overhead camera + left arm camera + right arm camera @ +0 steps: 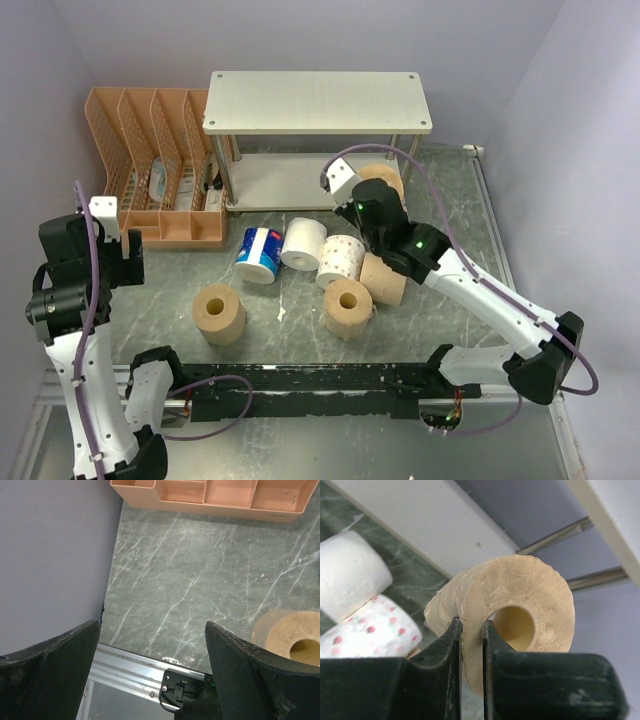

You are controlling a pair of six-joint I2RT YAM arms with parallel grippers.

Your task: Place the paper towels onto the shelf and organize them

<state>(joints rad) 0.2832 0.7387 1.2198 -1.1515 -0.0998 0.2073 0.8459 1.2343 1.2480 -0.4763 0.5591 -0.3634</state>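
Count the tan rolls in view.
4 tan rolls: front-left roll, front-centre roll, roll just behind it, held roll pinched in the right gripper beside the shelf. The right arm may hide others.

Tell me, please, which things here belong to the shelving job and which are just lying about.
Job: shelf; held tan roll in right tool; three loose tan rolls; white roll; printed roll; blue roll.
Lying about: orange organizer.

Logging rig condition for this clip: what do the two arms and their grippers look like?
The left arm and right arm have white links and black joint housings, each trailed by a lilac cable. Green lights glow on the right one. The gripper fingers are flat, black, dust-scuffed.
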